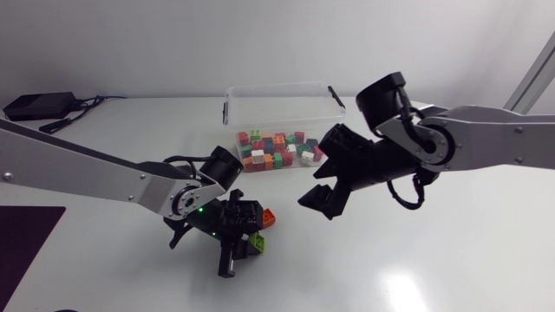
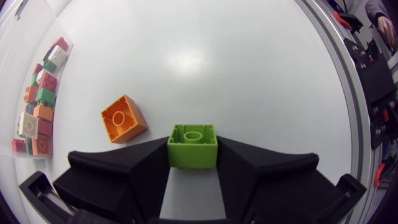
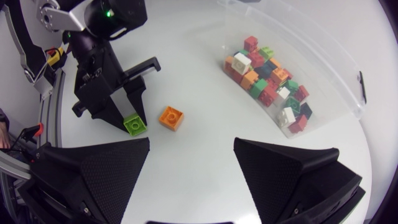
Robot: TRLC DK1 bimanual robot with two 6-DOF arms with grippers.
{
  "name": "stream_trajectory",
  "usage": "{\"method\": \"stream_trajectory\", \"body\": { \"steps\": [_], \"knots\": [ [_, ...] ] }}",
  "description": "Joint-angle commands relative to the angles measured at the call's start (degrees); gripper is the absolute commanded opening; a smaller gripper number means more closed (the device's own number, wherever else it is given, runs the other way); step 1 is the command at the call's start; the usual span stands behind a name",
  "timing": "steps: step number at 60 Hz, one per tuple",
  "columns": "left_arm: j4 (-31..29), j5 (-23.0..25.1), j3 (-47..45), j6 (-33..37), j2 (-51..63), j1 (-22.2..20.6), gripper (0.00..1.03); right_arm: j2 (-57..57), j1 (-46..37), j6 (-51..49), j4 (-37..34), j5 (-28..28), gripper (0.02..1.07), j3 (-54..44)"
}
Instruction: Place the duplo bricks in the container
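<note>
One green brick (image 2: 193,152), clamped in left pincer (image 2: 193,144)

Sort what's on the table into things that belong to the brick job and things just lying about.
Job in hand:
- green brick, clamped in the left gripper
- orange brick, loose on the table beside it
- clear container, with bricks already in it
- right gripper, open and empty

Lying about:
- black box with its cable, at the table's far left corner

Low in the middle, the left gripper (image 2: 193,152) squeezes a green duplo brick (image 2: 193,142). An orange duplo brick (image 2: 124,118) (a bit crooked) lies up-left of it. Far left sits the clear container (image 2: 30,30) of bricks.
</note>
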Motion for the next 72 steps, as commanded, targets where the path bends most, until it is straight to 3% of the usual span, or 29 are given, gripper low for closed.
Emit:
{"method": "stream_trajectory", "body": {
  "steps": [1, 5, 20, 41, 59, 72],
  "knots": [
    [-1.47, 0.80, -1.46, 1.31, 0.03, 0.27, 0.34, 3.48, 1.82, 1.41, 0.61, 1.70, 1.00, -1.02],
    [-3.84, 1.06, -1.73, 1.48, -1.56, 0.71, 0.34, 6.11, 2.96, 2.73, 0.61, 3.19, 1.00, -0.14],
    [-11.84, 2.29, -2.61, 2.80, -15.44, 8.71, 0.34, 15.78, 7.89, 9.40, -1.50, 8.03, 0.99, 6.89],
    [-13.51, 2.47, 1.35, -0.98, -25.64, 17.58, 0.34, 26.59, 12.98, 20.65, -9.15, 12.42, 0.96, 21.83],
    [-7.71, 4.23, 4.95, -8.27, -29.42, 21.01, 0.34, 33.80, 15.62, 23.56, -14.07, 16.02, 0.92, 28.68],
    [-0.50, 4.31, 8.12, -15.04, -28.01, 22.15, 0.34, 35.64, 15.62, 23.56, -14.42, 16.02, 0.66, 29.12]
  ]
}}
